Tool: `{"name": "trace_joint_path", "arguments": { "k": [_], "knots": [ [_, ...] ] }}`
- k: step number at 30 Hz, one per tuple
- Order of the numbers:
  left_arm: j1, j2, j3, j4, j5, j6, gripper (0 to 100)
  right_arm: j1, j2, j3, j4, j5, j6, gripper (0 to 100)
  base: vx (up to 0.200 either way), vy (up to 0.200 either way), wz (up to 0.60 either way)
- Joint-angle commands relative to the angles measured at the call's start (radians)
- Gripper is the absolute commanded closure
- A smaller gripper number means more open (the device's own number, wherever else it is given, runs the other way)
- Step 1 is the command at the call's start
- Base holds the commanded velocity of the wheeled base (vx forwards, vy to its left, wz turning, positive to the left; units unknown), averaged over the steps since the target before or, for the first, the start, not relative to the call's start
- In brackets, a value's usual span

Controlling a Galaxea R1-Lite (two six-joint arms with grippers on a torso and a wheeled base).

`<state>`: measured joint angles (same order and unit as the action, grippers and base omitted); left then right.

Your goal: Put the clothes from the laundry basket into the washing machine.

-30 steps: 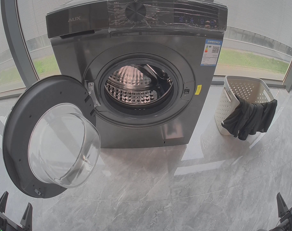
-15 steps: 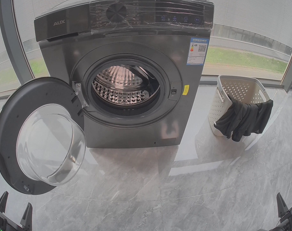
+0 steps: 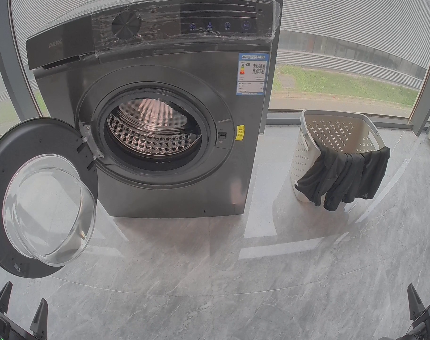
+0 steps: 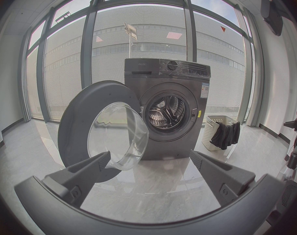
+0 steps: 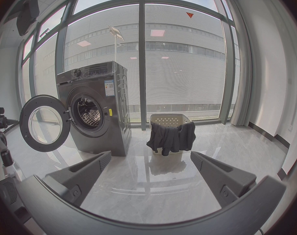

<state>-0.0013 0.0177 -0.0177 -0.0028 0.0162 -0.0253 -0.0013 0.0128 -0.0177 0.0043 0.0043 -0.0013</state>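
Grey floor (image 3: 252, 279): clothes (image 3: 343, 175) are draped over the basket (image 3: 301, 154) rim, beside the open washer (image 3: 177, 194). Left gripper (image 4: 150, 154) and right gripper (image 5: 150, 154) are spread, empty. Approach step is judged; the basket must be neared first.

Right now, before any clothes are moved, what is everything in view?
washing machine: one, grey, on the floor ahead.
door: one, dark grey, clear bowl, swung open leftward.
drum: one, shiny metal, inside the open port.
laundry basket: one, white, right of the machine.
clothes: count unclear, black, draped over the basket's front rim.
floor: one, grey marble.
windows: several, grey-framed, behind.
left gripper: one, black, open, bottom left.
right gripper: one, black, open, bottom right.
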Motion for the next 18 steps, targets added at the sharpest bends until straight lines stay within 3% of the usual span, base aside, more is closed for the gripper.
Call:
{"name": "trace_joint_path", "arguments": {
  "k": [1,6,18],
  "knots": [
    [0.000,-0.018,0.016,0.000,0.001,-0.001,0,0.000,-0.013,0.015,0.000,0.002,0.000,0,0.200,0.000,0.00],
    [0.000,-0.018,0.016,0.000,0.001,-0.001,0,0.000,-0.013,0.015,0.000,0.000,0.000,0,0.200,0.000,0.00],
    [0.000,-0.018,0.016,0.000,0.001,-0.001,0,0.000,-0.013,0.015,0.000,0.002,0.000,0,0.000,0.000,0.00]
  ]
}}
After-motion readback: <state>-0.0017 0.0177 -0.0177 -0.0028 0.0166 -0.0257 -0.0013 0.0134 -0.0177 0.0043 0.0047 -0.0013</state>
